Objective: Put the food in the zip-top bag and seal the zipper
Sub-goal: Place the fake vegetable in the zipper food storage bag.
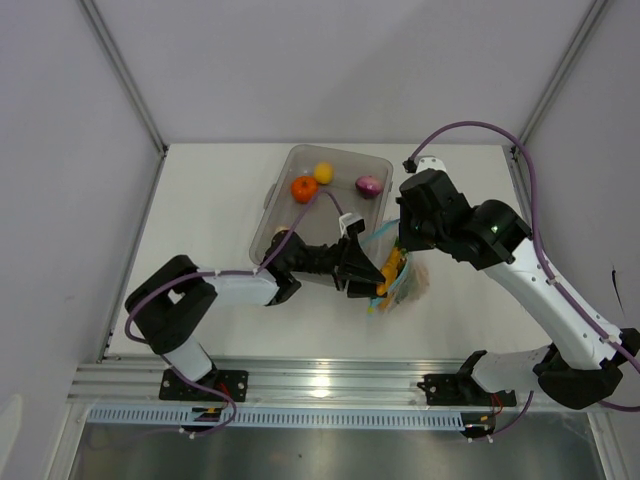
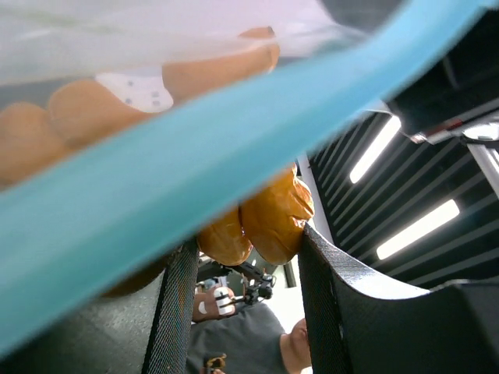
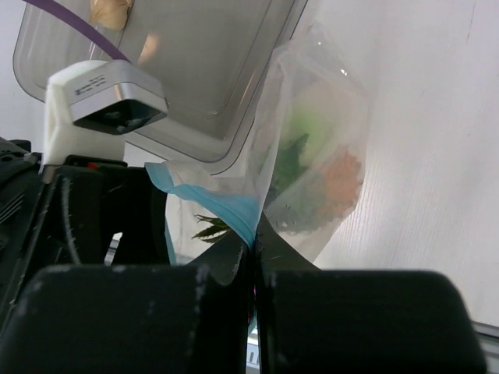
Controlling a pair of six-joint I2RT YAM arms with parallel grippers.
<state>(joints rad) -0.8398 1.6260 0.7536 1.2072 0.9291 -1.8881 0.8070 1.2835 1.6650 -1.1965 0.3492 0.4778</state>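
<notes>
Orange pumpkin (image 2: pixel 269 222) at bag (image 3: pixel 320 148) mouth

Tray (image 1: pixel 275 215) sits mid-bench (image 1: pixel 200 200), toward the back, with 4 pieces in it: tomato (image 1: pixel 304 188) on the left, lemon (image 1: pixel 323 172) just behind it, onion (image 1: pixel 369 186) on the right, pale brown bulb at the front left. The zip-top bag (image 1: pixel 405 285) is just off the tray's front-right corner, between the left end effector (image 1: pixel 372 275) and the right end effector (image 1: pixel 405 240), with the pumpkin (image 1: pixel 390 268) at its mouth.
</notes>
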